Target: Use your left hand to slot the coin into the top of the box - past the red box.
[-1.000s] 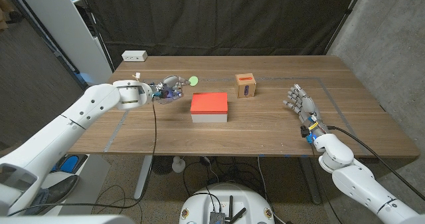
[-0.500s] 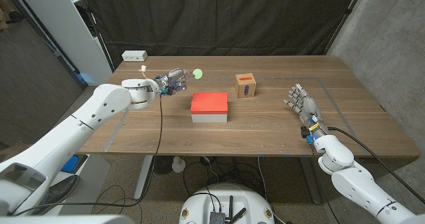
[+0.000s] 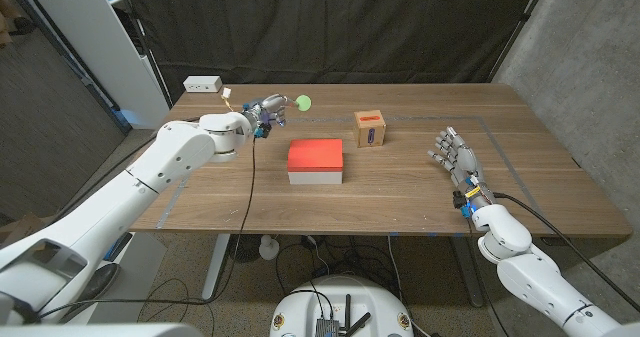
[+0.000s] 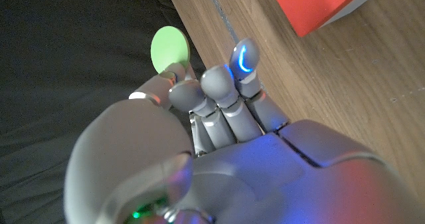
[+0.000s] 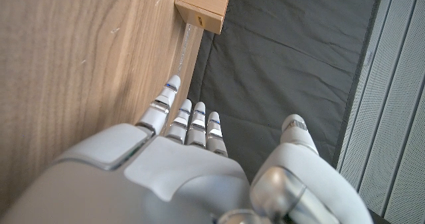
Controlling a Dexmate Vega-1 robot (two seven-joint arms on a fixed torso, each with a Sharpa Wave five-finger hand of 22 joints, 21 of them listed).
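flat box (image 3: 315, 161) mid-table | slotted box (image 3: 370, 129) behind-right of it | coin (image 3: 303, 103) behind-left, off the table (image 3: 400, 192)

white power strip (image 3: 202, 83) at the table's (image 3: 400, 192) far left corner, dark curtain (image 3: 330, 27) behind, grey panel (image 3: 85, 37) left.

Red box (image 4: 323, 4): cut off by frame edge in left wrist view. Coin (image 4: 170, 47): lower rim hidden behind fingers (image 4: 178, 72). Cardboard box (image 5: 204, 3): cropped in right wrist view.
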